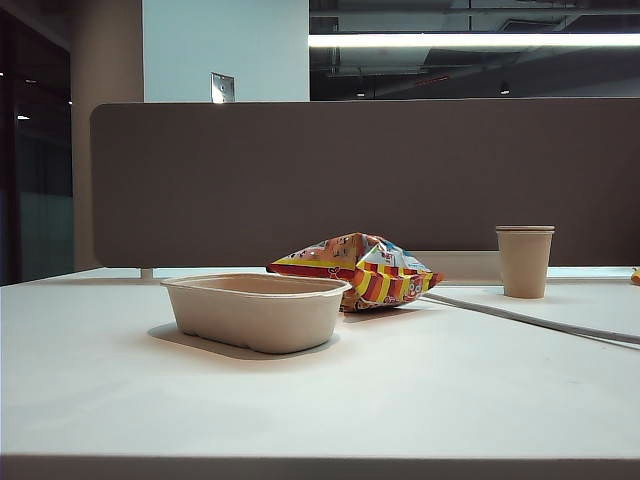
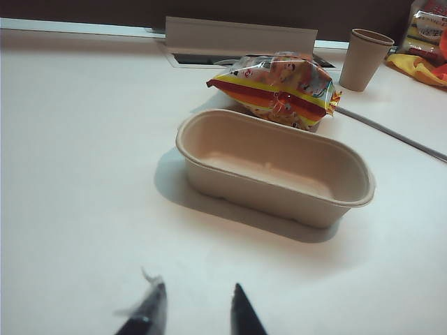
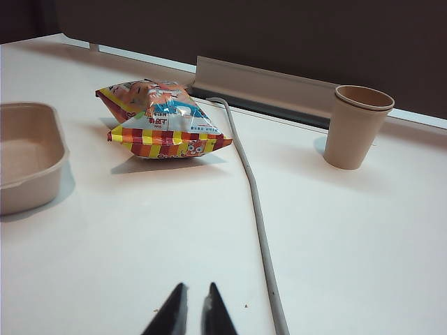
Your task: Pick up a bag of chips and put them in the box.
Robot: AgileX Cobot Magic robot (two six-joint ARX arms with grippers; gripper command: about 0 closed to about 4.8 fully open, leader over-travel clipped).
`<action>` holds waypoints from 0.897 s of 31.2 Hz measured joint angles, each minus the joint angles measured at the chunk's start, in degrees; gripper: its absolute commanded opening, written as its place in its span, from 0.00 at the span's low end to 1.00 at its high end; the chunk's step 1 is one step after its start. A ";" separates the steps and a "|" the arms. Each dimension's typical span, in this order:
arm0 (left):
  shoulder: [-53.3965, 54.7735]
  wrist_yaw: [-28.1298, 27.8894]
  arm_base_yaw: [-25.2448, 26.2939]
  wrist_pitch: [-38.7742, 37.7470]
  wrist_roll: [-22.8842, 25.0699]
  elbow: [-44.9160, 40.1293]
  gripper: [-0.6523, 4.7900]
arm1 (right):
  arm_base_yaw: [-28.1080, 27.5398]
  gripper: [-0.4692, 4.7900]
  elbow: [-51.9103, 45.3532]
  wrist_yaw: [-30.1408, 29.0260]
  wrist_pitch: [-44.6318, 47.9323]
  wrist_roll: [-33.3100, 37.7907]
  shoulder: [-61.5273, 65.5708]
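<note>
The bag of chips (image 1: pixel 355 268), puffed foil with red, yellow and orange stripes, lies on the white table just behind the box (image 1: pixel 255 310), a shallow empty beige tray. In the left wrist view the box (image 2: pixel 265 195) sits ahead of my left gripper (image 2: pixel 198 289), whose tips stand apart over bare table, and the bag (image 2: pixel 279 87) lies beyond it. In the right wrist view my right gripper (image 3: pixel 195 286) is shut and empty, with the bag (image 3: pixel 164 122) ahead and the box (image 3: pixel 28 181) off to the side. Neither gripper shows in the exterior view.
A tan paper cup (image 1: pixel 524 262) stands at the back right. A grey cable (image 3: pixel 255 209) runs across the table between bag and cup. More snack bags (image 2: pixel 426 42) lie past the cup. A dark partition (image 1: pixel 370 180) closes the table's far edge.
</note>
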 measured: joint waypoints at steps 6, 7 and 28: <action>0.00 0.00 0.00 -0.02 0.00 0.00 0.34 | 0.00 0.17 0.00 0.00 -0.02 0.02 0.00; 0.00 0.00 0.00 -0.02 0.00 0.00 0.34 | 0.00 0.17 0.00 0.00 0.00 0.02 0.00; 0.00 0.00 0.00 0.04 -8.31 0.00 0.34 | 0.02 0.17 -0.02 -0.39 4.79 35.10 0.00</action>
